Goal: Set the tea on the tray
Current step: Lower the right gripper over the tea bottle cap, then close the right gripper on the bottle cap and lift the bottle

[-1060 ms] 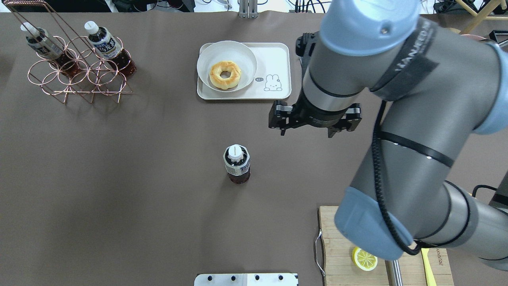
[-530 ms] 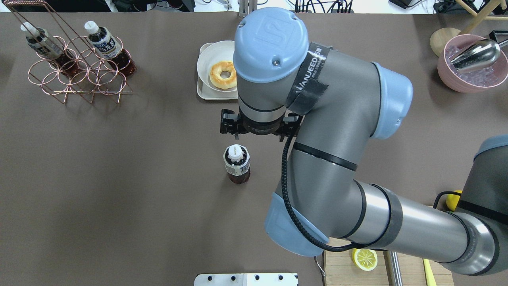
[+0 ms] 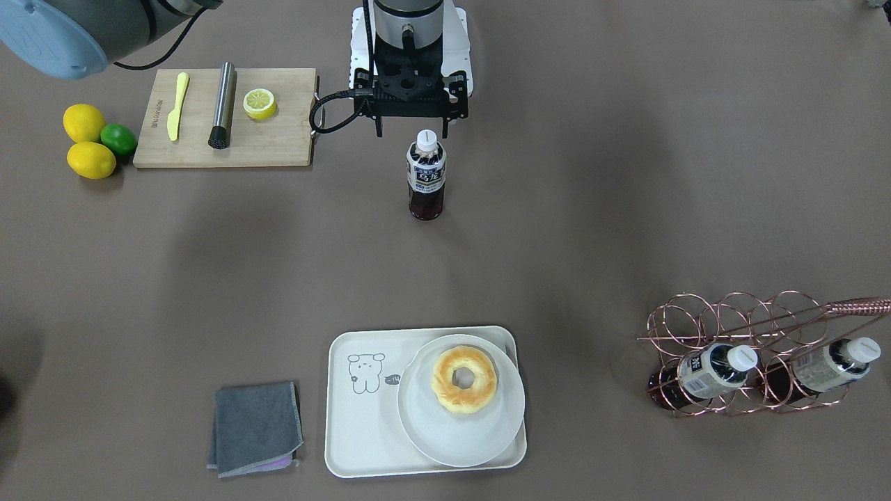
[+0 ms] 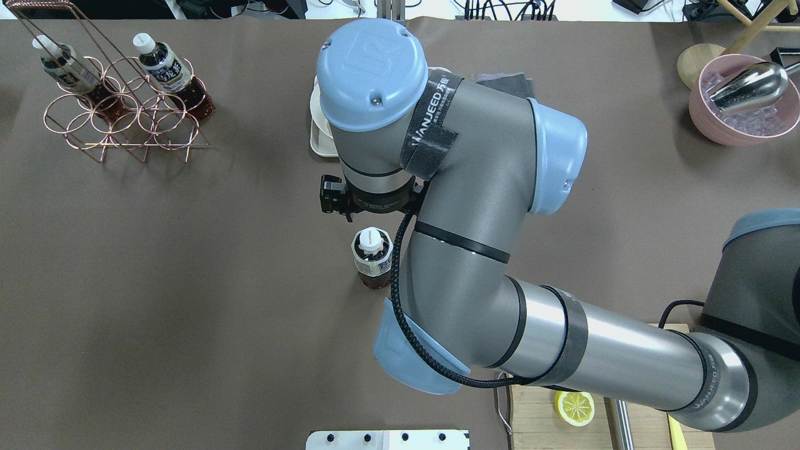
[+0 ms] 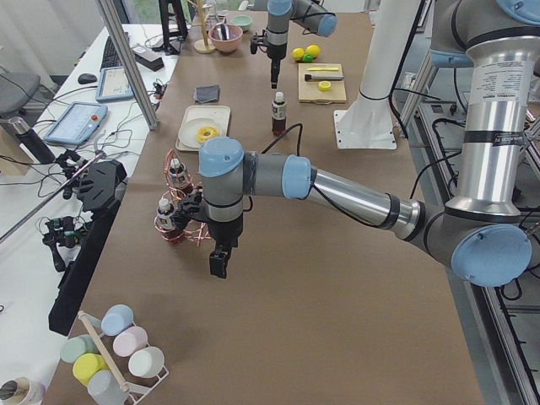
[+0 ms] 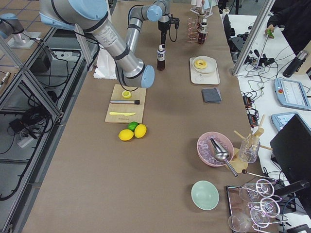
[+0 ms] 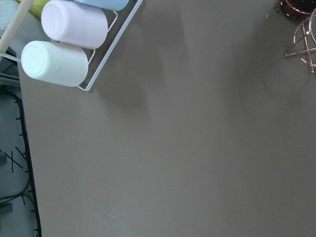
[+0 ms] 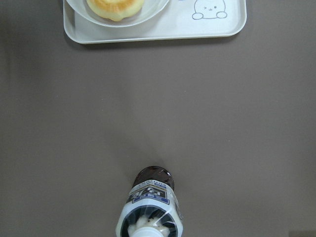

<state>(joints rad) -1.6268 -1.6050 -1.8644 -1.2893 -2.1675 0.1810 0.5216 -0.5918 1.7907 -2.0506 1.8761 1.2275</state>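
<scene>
— Tea (image 3: 426, 174) position?

— Upright on its base, cap on, about halfway along the bench and nearer the robot's edge than the operators' edge. Nothing touches it.

— And the tray (image 3: 362, 424)?

— Flat near the operators' edge, well apart from the tea. A round plate (image 3: 424, 435) with a doughnut (image 3: 464, 379) fills the half toward the robot's left end. The half with the drawn bear is bare.

— How is the right arm (image 4: 475, 300) posed?

— It comes in from the robot's right end, elbow bent low over the bench, forearm rising to a wrist that points straight down. The right gripper (image 3: 412, 130) hangs above the tea's cap, clear of it. Its jaws stand apart, holding nothing. The right wrist view looks down on the cap at its lower edge and the tray at its upper edge.

— Left arm (image 5: 337, 186)?

— Stretched long across the bench toward the operators' edge, last link turned down. The left gripper (image 5: 218, 263) hangs near the copper wire rack (image 3: 773, 327), which holds two similar bottles (image 3: 710, 372) by the operators' edge. Whether its jaws are apart or together I cannot tell. Only the side view shows it, and the left wrist view gives bare bench top and a corner of the rack.
</scene>
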